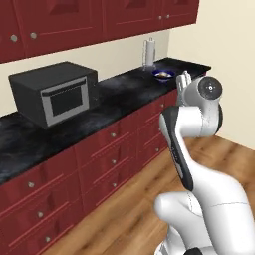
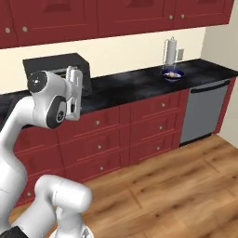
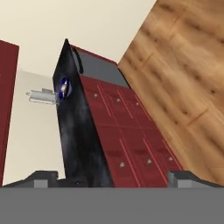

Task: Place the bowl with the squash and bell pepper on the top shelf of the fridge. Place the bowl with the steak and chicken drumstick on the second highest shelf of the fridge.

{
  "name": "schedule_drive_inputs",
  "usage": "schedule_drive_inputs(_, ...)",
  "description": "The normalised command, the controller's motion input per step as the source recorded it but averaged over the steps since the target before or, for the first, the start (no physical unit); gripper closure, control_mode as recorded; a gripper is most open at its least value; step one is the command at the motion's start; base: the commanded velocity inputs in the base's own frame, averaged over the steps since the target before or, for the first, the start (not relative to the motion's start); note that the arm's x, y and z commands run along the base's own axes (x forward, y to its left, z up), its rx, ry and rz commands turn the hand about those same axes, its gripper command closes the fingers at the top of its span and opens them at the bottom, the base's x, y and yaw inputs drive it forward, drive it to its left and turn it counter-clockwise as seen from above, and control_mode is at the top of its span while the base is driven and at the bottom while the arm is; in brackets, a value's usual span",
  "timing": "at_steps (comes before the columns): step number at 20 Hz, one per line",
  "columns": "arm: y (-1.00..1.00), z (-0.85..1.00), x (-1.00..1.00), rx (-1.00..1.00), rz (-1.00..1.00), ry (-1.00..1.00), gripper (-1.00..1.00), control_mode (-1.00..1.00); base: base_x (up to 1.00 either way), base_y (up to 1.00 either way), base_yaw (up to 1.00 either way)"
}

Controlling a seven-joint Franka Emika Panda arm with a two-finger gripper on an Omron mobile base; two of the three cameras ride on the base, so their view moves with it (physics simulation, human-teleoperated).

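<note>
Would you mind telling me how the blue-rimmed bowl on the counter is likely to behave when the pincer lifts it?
The blue-rimmed bowl looks rigid and shallow, so it should probably stay stable if kept level. Its glossy rim may be slippery. The loose pieces inside could shift if it tilts; they are too small to identify.

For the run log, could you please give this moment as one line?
gripper: open, empty, raised | blue-rimmed bowl: on counter beside paper towel holder | microwave: closed

The arm [image 1: 199, 164] is built of smooth, glossy white rounded segments with a bulbous base. A dark grey band runs along one segment, and a round dark cap with a small light centre closes a joint. The gripper [image 2: 74, 93] is pale grey and blocky.
</note>
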Motion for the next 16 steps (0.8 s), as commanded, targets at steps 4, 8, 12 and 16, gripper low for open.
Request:
schedule_drive_inputs(4,0.0,0.0,0.0,0.0,0.0,0.0,-1.0,1.0,1.0,-1.0,-0.12)
schedule_drive_inputs(8,0.0,0.0,0.0,0.0,0.0,0.0,-1.0,1.0,1.0,-1.0,-0.19)
schedule_drive_inputs(12,0.0,0.0,0.0,0.0,0.0,0.0,-1.0,1.0,1.0,-1.0,-0.13)
schedule_drive_inputs(16,0.0,0.0,0.0,0.0,0.0,0.0,-1.0,1.0,1.0,-1.0,0.0)
